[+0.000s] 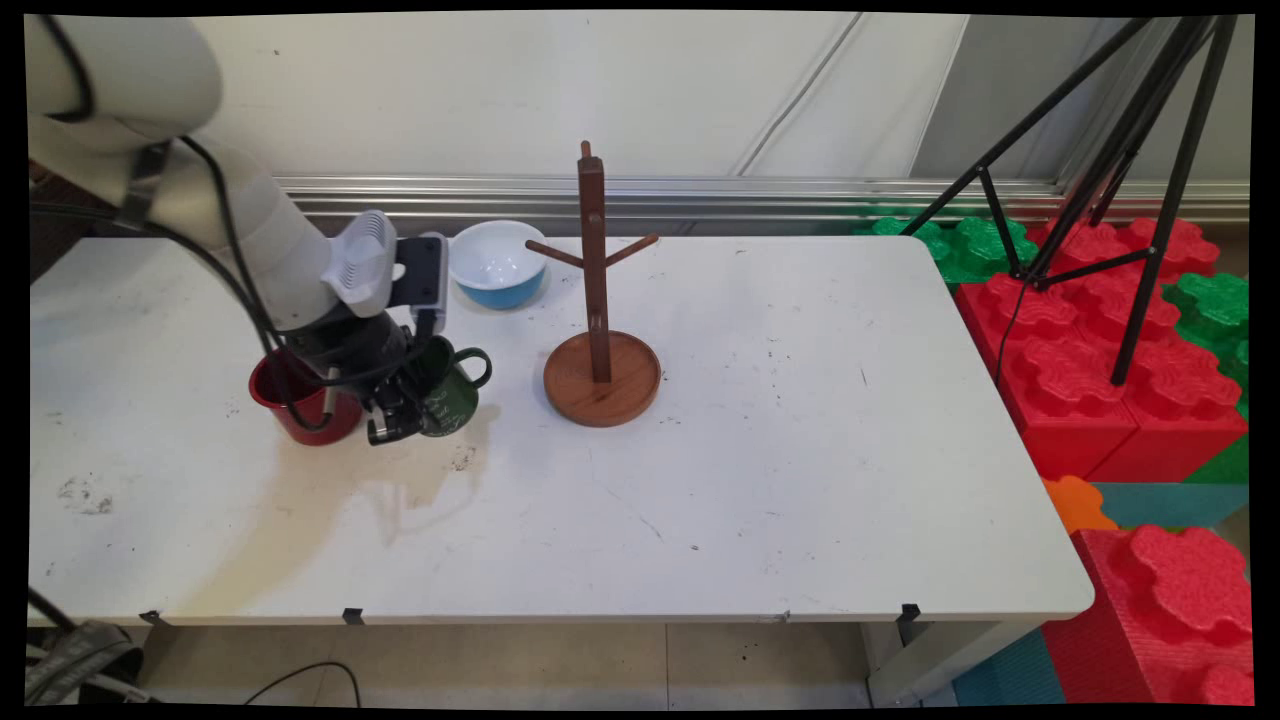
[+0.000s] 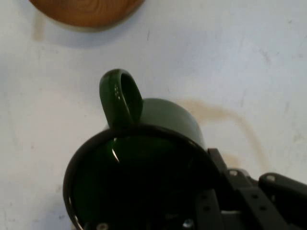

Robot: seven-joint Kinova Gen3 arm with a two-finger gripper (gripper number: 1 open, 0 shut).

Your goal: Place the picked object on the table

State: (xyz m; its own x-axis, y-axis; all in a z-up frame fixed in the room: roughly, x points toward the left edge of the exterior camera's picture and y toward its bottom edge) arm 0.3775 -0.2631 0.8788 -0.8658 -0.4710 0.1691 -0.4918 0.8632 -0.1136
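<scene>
My gripper [image 1: 402, 412] is shut on the rim of a dark green mug [image 1: 455, 398], left of the table's middle. In the hand view the green mug [image 2: 163, 120] fills the lower half. Its wall sits between my fingers at the gripper [image 2: 213, 191], one finger inside and one outside, and its handle points up toward the wooden base. The mug looks tilted in the main view, its handle facing right. A red mug [image 1: 300, 405] stands just left of my gripper, partly hidden by the arm and cables.
A wooden mug tree [image 1: 598, 300] on a round base [image 2: 86, 9] stands right of the green mug. A white and blue bowl [image 1: 497, 265] sits behind, near the table's far edge. Red and green foam blocks [image 1: 1100, 350] and a black tripod [image 1: 1150, 200] are off the right side.
</scene>
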